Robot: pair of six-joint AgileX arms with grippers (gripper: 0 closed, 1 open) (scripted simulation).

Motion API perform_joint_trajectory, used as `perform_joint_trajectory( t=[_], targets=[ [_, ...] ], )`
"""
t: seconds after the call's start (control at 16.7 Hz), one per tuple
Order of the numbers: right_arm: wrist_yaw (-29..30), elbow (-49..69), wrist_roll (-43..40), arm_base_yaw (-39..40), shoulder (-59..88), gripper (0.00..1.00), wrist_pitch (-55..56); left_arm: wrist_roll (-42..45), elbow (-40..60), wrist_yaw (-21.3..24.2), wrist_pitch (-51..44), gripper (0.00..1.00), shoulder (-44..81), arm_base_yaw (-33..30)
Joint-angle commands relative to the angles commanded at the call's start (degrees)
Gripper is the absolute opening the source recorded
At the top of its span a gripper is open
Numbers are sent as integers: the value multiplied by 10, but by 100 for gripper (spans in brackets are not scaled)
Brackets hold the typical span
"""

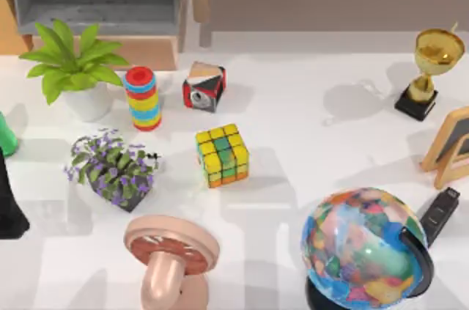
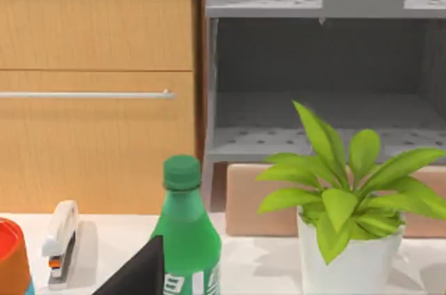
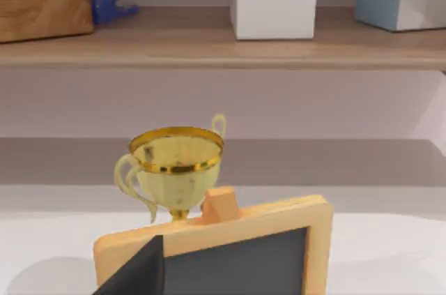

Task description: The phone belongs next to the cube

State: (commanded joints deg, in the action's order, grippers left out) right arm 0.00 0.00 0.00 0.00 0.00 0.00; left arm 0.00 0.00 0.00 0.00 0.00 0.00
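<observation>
Spread across the white table [image 1: 308,127]: at the near right, a globe [image 1: 363,248]; near the middle, a pink stand [image 1: 170,255]; at the left, a leafy potted plant [image 1: 73,68]; mid-table, the cube [image 1: 222,154], with bare tabletop to its right and near sides; at the far right, a trophy [image 1: 429,68]; beside the globe, the narrow black phone. Cannot tell which way the phone points. At the left edge, the left gripper [image 2: 136,274], facing a green bottle [image 2: 182,232]; at the right, the right gripper [image 3: 136,274], close behind a wood-framed chalkboard [image 3: 237,253]; cannot tell how either's jaws stand. Judged to be at the very start, nothing grasped yet: calls first for gripping the phone across its short side, then setting it down on the bare patch just beside the cube.
</observation>
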Motion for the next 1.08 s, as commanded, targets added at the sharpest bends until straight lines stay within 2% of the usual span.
perform_joint_trajectory(
  t=[0.24, 0.48, 1.08],
  targets=[
    [0, 15, -10, -4, 17, 100, -10, 0, 0, 0, 0, 100, 0, 0],
    [-1, 105, -67, -30, 122, 100, -66, 0, 0, 0, 0, 100, 0, 0],
    [-9, 520, -328, -141, 671, 100, -321, 0, 0, 0, 0, 100, 0, 0]
  ],
)
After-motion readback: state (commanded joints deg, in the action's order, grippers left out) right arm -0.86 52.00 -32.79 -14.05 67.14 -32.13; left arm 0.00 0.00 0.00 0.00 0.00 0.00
